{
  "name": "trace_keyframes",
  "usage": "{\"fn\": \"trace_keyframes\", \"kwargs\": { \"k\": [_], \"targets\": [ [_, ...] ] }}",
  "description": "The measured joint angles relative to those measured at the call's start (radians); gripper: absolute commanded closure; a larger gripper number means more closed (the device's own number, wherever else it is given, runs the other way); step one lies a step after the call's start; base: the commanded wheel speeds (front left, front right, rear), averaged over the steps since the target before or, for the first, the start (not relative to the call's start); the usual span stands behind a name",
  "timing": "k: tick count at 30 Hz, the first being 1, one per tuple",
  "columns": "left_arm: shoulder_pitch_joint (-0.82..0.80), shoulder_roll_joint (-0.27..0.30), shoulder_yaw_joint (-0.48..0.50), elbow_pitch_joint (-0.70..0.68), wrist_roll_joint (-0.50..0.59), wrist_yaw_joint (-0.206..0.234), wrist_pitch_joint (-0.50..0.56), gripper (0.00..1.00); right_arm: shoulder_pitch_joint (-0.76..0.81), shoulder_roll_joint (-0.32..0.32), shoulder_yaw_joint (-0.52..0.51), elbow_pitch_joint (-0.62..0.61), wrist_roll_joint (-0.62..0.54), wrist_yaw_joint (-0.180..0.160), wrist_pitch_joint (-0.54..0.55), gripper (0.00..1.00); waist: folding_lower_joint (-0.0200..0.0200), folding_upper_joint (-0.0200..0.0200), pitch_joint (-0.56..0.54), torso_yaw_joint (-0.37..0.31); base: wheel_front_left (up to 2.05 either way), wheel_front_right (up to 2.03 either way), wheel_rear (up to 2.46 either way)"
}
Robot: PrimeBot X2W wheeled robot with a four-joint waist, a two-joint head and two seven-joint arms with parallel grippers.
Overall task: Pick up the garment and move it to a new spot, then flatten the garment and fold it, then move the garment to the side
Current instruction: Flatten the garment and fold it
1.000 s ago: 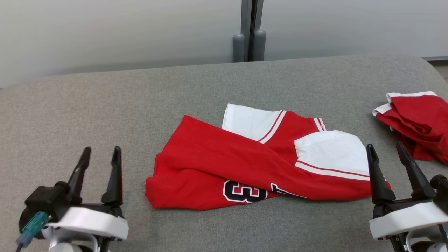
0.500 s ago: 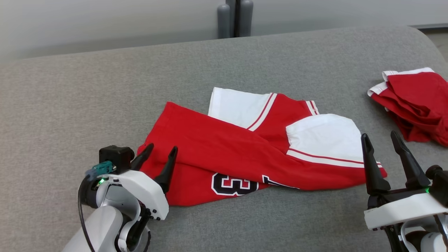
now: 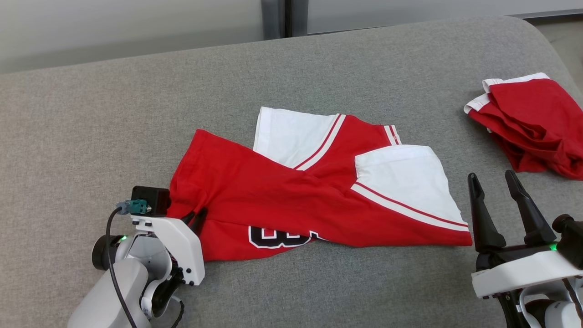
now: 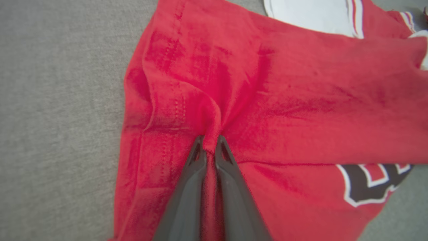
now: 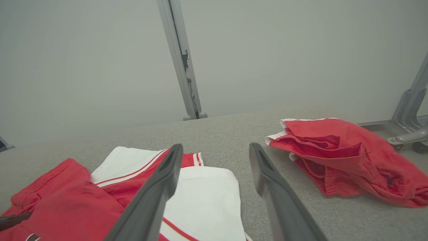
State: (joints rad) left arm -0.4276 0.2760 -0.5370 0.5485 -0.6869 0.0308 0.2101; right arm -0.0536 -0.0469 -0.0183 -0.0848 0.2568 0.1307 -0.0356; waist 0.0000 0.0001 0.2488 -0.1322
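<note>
The garment [image 3: 282,200] is a red jersey with white sleeves and a black number, lying crumpled in the middle of the grey padded surface [image 3: 91,127]. My left gripper [image 3: 196,216] is at its left part. In the left wrist view its two fingers [image 4: 210,142] are pinched together on a raised fold of the red cloth [image 4: 301,100]. My right gripper [image 3: 490,175] stands open off the jersey's right end, above the surface, with nothing between its fingers [image 5: 215,147]. The white sleeve [image 5: 200,201] lies just left of it.
A second red garment with white trim [image 3: 528,123] lies bunched at the far right of the surface [image 5: 341,157]. A grey post [image 3: 273,18] and a pale wall stand behind. The surface's rounded right edge is close to that pile.
The camera has tilted down and shifted. My left gripper went from open at the near left to the jersey's left part and closed on a fold there. The right gripper stayed open.
</note>
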Motion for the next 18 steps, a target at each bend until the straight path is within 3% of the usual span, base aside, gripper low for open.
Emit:
{"fn": "trace_keyframes", "kwargs": {
  "k": [8,18],
  "targets": [
    [0.073,-0.004,0.054,-0.028,-0.046,0.042,-0.063,1.0,-0.004,0.0,0.004,0.0,0.005,0.0,0.0,0.0,0.0,0.0,-0.006,0.011,0.0,0.0,0.0],
    [0.242,0.006,0.127,-0.169,-0.106,0.115,-0.129,1.0,-0.009,0.0,-0.001,-0.01,-0.012,0.0,0.016,0.0,0.0,0.0,-0.005,0.085,0.0,0.0,0.0]
  ]
}}
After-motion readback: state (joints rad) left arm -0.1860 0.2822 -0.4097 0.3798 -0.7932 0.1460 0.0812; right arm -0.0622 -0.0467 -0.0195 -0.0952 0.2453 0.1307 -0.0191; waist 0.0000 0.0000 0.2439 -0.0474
